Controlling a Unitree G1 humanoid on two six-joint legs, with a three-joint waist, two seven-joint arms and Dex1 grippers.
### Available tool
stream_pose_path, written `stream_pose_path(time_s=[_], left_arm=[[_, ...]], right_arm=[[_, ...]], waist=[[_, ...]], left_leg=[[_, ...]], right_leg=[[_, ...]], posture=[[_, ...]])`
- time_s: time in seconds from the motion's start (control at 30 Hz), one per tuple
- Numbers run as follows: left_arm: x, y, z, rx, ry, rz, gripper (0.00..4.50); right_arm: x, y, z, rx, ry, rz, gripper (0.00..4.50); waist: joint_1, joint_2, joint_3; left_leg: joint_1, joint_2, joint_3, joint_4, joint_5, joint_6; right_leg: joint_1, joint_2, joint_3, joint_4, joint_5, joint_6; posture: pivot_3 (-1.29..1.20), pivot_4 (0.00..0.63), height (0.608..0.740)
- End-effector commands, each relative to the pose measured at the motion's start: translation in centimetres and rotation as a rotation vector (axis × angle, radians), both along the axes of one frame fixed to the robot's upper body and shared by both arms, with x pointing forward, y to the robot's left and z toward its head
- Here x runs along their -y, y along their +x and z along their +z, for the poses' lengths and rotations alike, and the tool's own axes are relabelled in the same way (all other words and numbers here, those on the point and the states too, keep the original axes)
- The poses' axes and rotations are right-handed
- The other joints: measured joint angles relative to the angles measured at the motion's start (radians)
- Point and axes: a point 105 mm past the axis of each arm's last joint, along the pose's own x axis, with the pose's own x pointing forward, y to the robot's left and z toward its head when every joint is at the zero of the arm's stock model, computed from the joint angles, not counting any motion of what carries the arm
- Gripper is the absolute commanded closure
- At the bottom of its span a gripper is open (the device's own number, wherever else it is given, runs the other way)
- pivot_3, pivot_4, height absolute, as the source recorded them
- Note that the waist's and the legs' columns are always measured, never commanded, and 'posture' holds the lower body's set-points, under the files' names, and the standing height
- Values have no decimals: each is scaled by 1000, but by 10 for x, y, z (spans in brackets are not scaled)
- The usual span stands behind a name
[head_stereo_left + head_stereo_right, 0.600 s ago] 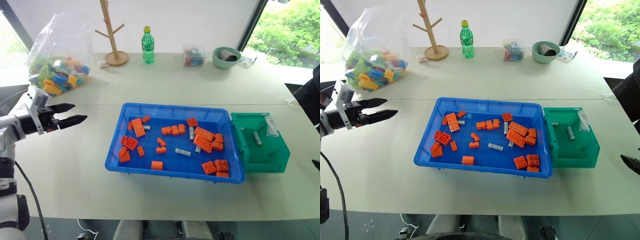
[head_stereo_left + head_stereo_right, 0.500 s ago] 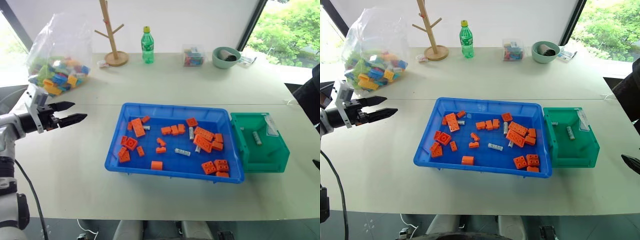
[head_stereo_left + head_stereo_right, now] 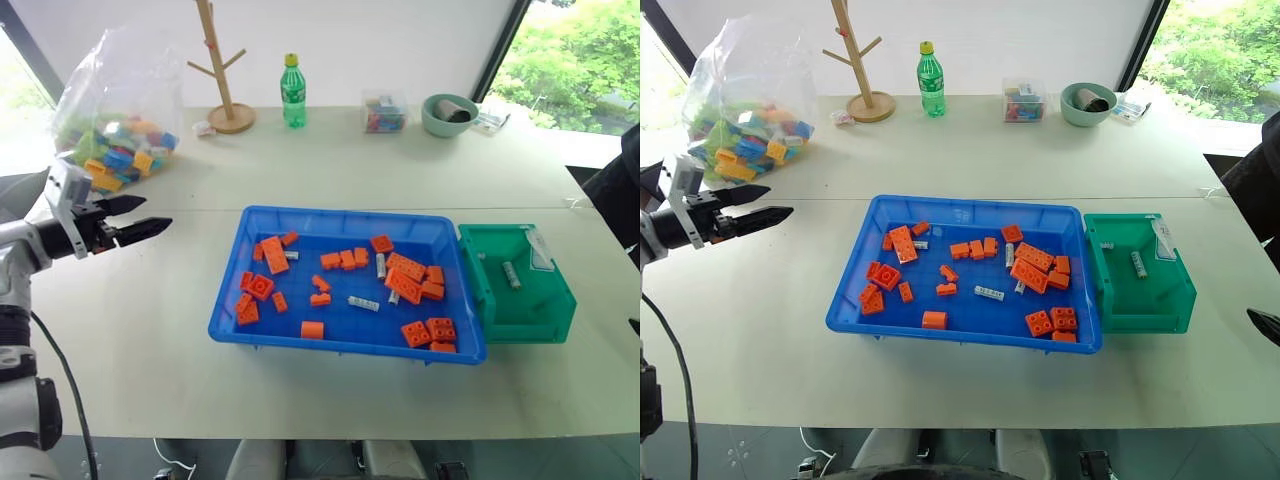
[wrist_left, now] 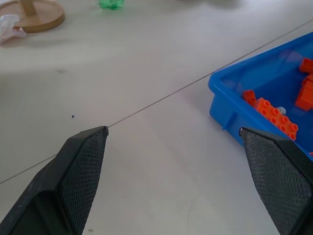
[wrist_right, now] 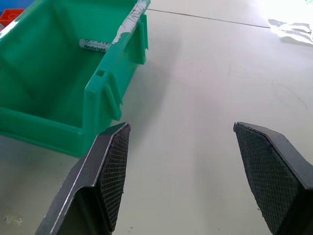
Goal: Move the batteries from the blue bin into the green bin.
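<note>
the shallow bright-blue plastic bin (image 3: 345, 345) holds orange toy bricks (image 3: 405, 285) and small silver cylindrical batteries (image 3: 364, 303), another battery (image 3: 512, 275) lies in the teal-green plastic bin (image 3: 520, 318) touching its right end, while the left gripper (image 3: 140, 220) and right gripper (image 5: 181, 147) hover empty, jaws apart.

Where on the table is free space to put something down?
Bare table lies left of the blue bin, and a wide strip runs between that bin and the green bottle. The blue bin's floor is crowded with orange bricks.
</note>
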Motion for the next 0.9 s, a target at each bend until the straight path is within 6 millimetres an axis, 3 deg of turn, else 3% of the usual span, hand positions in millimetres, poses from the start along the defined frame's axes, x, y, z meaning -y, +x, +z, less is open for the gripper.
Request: stream_pose_path(time_s=[0.03,0.23,0.3,0.37,0.6,0.77,0.9], left_arm=[[-1,0,11,51,9,12,0],[3,-1,9,59,-12,18,0],[5,1,11,63,-18,19,0],[14,4,20,78,-35,-10,0],[74,-3,69,116,-38,-339,0],[98,-13,73,83,77,-530,0],[97,-23,72,62,198,-622,0]], right_arm=[[7,2,10,44,-20,-31,1042],[2,8,19,44,-28,9,1042],[-5,15,30,65,-38,36,1042],[-25,30,44,75,-71,108,1042],[-153,85,74,82,-150,548,1042],[-230,113,71,70,-117,760,1042],[-283,145,56,32,-62,780,1042]], waist=[[0,0,0],[0,0,0],[-1,0,0],[-3,0,0],[-7,0,0],[-5,-1,0],[-12,-2,1]], left_leg=[[0,0,0,0,0,0],[1,0,0,1,0,0],[1,0,0,2,0,0],[2,0,0,2,0,0],[2,0,0,4,1,0],[-3,0,0,4,1,-1],[-4,0,0,4,1,-1]], right_leg=[[0,0,0,0,0,0],[0,0,0,3,0,0],[0,0,0,4,0,0],[0,0,1,5,0,0],[0,2,-1,7,0,0],[-4,1,-2,7,0,0],[-6,1,-2,7,0,0]], posture=[[0,150,736],[0,150,736],[0,150,736],[0,150,736],[0,150,736],[0,150,736],[0,150,736]])
